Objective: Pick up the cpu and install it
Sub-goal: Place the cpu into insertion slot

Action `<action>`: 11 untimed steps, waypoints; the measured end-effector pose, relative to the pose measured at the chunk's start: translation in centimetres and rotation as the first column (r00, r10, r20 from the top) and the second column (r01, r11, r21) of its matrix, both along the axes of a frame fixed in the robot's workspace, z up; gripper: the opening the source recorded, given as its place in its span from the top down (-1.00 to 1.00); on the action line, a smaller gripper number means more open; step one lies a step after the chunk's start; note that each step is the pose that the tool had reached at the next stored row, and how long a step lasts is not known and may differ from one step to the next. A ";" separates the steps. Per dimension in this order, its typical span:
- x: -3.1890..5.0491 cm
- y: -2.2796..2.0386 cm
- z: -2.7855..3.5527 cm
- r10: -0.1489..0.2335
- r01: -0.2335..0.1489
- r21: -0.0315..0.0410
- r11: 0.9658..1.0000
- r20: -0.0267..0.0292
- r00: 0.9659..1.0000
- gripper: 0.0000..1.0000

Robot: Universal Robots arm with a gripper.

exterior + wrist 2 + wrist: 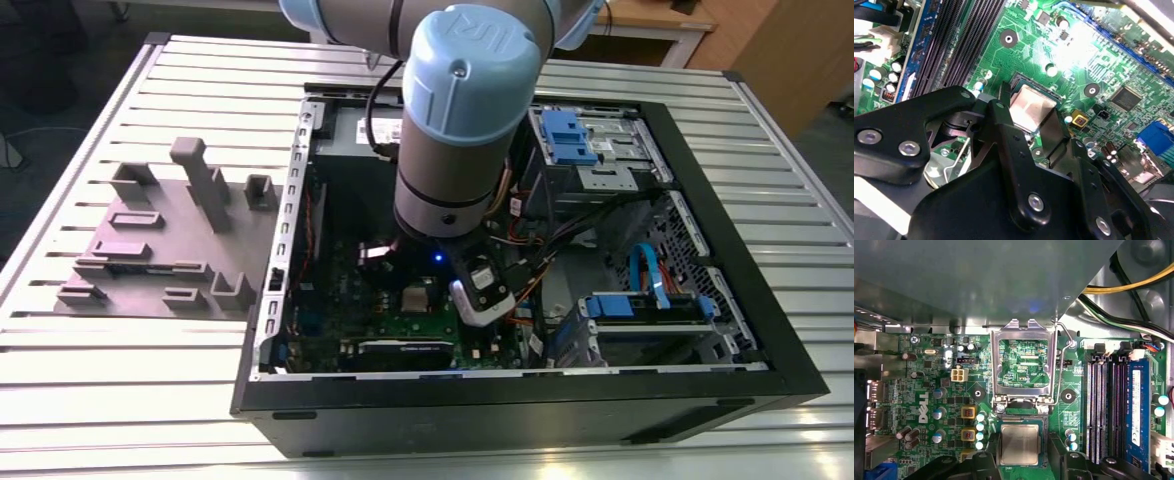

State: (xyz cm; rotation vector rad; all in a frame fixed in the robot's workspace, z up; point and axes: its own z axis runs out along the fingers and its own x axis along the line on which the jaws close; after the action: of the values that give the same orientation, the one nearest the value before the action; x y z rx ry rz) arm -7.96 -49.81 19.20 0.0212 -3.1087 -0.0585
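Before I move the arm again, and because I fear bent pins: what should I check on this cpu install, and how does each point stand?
1. Load plate raised off the socket: ok, it stands open in the first wrist view.
2. Lever unhooked and swung up: ok.
3. Cpu lying square within the socket: ok in both wrist views.
4. Cpu fully seated: cannot tell.
5. Tool centred over the cpu: ok.
6. Cables clear of the socket: ok, they run off to one side.
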 end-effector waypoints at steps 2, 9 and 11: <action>0.00 0.00 -0.01 0.000 0.000 0.000 1.000 0.000 1.000 0.00; 0.01 0.00 -0.01 0.000 0.000 0.000 1.000 0.000 1.000 0.18; 0.01 0.01 0.03 0.000 0.000 0.000 1.000 0.000 1.000 0.18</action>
State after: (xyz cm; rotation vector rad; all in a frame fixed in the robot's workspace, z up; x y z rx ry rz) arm -7.95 -49.81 19.24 0.0213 -3.1089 -0.0592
